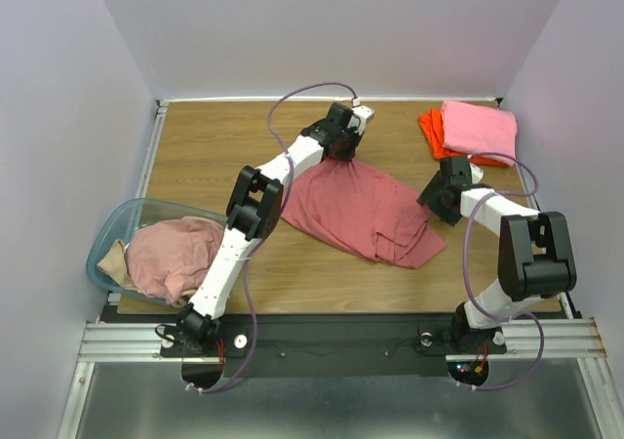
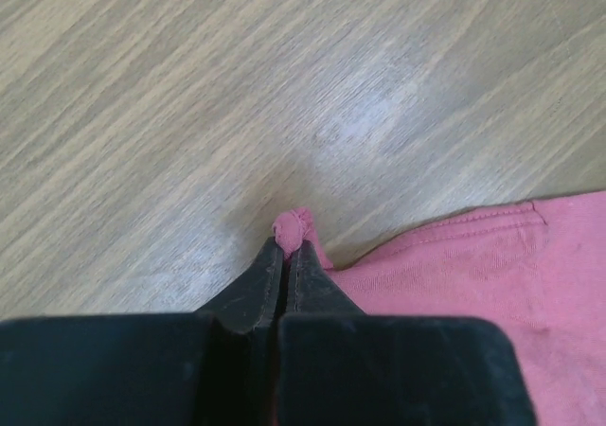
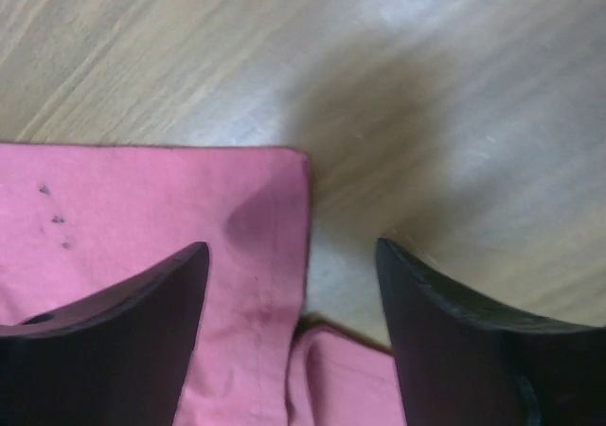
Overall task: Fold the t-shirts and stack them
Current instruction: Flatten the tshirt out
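Observation:
The large salmon-red t-shirt [image 1: 366,212] lies spread and rumpled in the middle of the table. My left gripper [image 1: 343,154] is shut on its far edge; a pinched nub of red cloth [image 2: 292,227] sticks out past the closed fingertips. My right gripper [image 1: 436,203] is open and low over the shirt's right corner; the hem edge [image 3: 284,256] lies between its fingers [image 3: 142,322]. A bright pink shirt [image 1: 478,127] lies folded on an orange one [image 1: 431,132] at the back right. A pale pink shirt [image 1: 175,256] and a beige one [image 1: 114,261] fill the basket.
The translucent blue-green basket [image 1: 136,213] stands at the front left, beside the left arm. Pale grey walls close in the table on three sides. Bare wood [image 1: 214,146] shows at the back left.

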